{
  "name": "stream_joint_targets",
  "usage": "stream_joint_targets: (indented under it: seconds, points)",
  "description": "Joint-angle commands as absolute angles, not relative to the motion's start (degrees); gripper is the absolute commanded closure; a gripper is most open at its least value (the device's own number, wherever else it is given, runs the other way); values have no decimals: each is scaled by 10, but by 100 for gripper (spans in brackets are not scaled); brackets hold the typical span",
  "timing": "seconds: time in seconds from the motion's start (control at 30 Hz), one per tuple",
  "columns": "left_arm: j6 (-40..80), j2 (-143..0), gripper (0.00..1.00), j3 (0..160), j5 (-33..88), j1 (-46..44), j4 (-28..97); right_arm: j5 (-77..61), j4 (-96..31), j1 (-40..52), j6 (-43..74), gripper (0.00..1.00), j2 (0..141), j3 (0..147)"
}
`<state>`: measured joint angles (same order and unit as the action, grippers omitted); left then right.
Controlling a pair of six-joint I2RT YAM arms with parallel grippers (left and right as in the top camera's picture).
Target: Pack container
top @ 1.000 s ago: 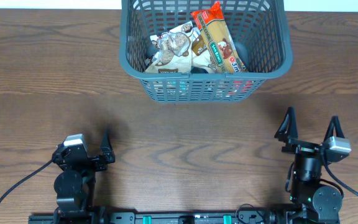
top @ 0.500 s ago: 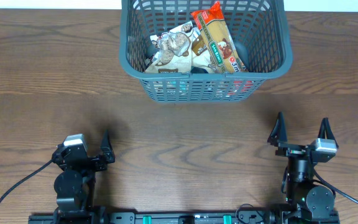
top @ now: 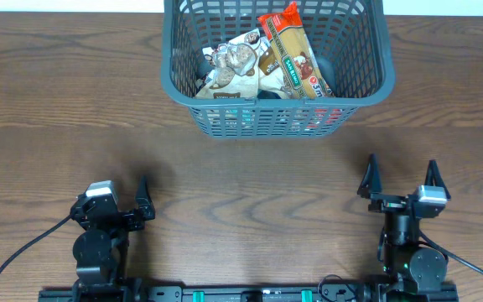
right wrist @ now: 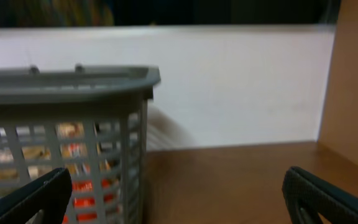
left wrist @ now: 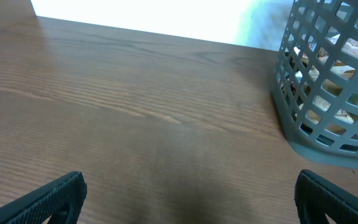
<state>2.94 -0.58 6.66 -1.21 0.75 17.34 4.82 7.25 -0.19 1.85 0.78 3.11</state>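
Seeing the large dark grey lattice-sided plastic basket (top: 267, 117) standing on the brown wooden desk (top: 57, 109), holding a white-and-brown packet (top: 237, 63) and an orange pasta packet (top: 292, 54). Finding the left pincer (top: 111, 197) well apart from the basket's near-left corner, spread wide, gripping nothing. Finding the right pincer (top: 401, 168) off the near-right corner, likewise spread and empty.

Orange packet (top: 290, 52) in the container (top: 275, 117): white lettering on a green band and a red badge, both too small to read.
White and brown packet (top: 235, 69): dark strip of print, illegible.
Readable text: none in any view.
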Motion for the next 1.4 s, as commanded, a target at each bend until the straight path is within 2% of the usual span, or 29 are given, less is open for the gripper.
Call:
stream_joint_targets:
  seconds: [0.0,0.33,1.37]
  points:
    - [26,-2,1,55,-4,11,181,44,62,4,8,1,3,10]
    - [26,-2,1,55,-4,11,181,38,-40,4,12,1,3,3]
    - [26,-3,1,55,-4,11,181,23,-41,4,6,1,3,3]
